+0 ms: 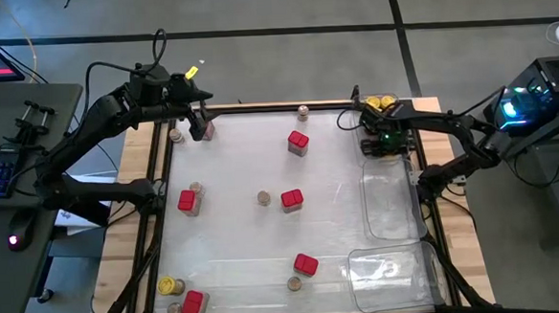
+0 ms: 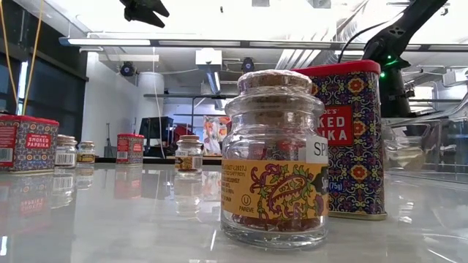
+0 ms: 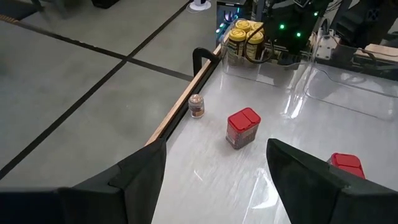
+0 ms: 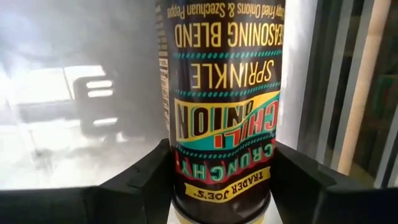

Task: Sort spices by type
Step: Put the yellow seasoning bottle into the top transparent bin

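On the white table (image 1: pixel 236 235), right jaws (image 1: pixel 386 139) flank a chili-onion jar (image 4: pixel 221 106) in the tray (image 1: pixel 389 203); left jaws (image 1: pixel 197 124) gape empty.

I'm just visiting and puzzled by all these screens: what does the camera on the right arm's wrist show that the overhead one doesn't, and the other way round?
Only the wrist view shows the label of the jar between the right fingers: a crunchy chili onion seasoning blend.

Only the overhead view shows the whole table: scattered red tins, small cork-topped jars, the left gripper raised at the far left corner.

Both show the right gripper at the clear tray.
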Robot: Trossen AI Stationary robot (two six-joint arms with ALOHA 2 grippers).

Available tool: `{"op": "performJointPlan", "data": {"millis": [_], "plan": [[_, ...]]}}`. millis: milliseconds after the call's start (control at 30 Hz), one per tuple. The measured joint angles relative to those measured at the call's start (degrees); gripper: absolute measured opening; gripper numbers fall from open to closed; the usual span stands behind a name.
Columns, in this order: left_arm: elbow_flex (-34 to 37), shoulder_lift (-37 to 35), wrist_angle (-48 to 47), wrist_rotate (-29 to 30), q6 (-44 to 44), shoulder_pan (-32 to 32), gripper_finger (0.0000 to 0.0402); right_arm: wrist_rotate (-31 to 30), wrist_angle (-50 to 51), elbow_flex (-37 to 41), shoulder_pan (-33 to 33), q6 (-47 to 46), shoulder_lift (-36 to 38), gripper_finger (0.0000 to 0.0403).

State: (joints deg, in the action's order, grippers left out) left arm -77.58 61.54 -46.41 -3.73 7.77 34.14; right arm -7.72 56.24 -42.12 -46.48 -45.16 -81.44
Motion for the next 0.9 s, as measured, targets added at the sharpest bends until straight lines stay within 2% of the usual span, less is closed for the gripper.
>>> {"op": "performJointPlan", "data": {"millis": [367,600,900], "plan": [[0.00,0.00,0.00,0.01,1.03,0.01,0.0265,0.04,9.05,-9.09,0.44,3.88,3.49,0.0209],[0.00,0.00,-0.60,0.00,0.39,0.01,0.0265,6.49,17.82,-15.31,1.03,9.34,4.64,0.0209],[0.00,0.00,-0.74,0.02,0.54,0.01,0.0265,7.72,28.14,-22.34,5.14,13.08,4.64,0.0209]]}}
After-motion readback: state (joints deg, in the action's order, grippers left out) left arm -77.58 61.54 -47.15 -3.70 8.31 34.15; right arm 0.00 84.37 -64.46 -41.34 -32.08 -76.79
